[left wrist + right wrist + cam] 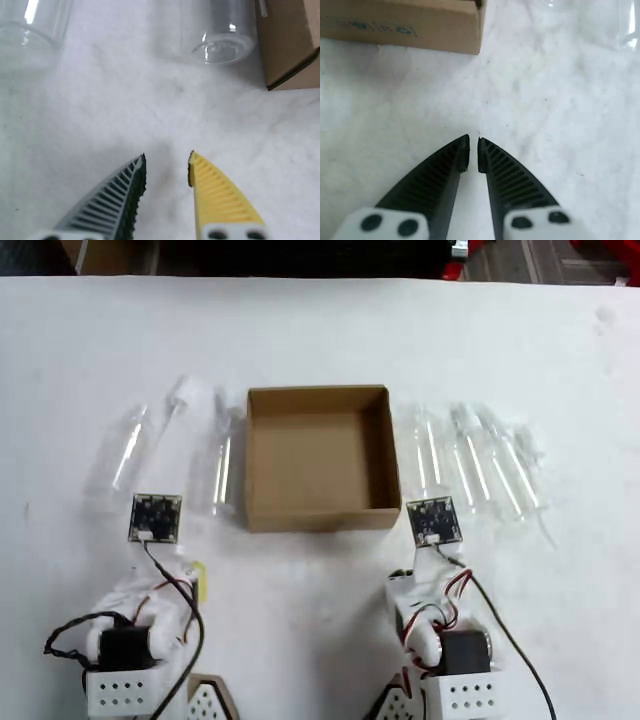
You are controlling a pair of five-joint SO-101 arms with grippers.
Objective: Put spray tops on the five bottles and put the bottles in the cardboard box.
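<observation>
Bottles point(470, 475) lie flat, two left of the box point(320, 518), three right, long axes running away from the arms point(150, 610), bases nearest them. Left gripper point(166, 162), jaws slightly parted and empty, has one bottle point(220, 35) ahead, offset toward the box. Right gripper point(473, 150) is closed on nothing. Left gripper is judged nearer that bottle.

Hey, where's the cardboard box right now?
In the high view, the open cardboard box sits at the middle of the white table, with the left-side bottle and the right-side bottle lying closest beside it.
</observation>
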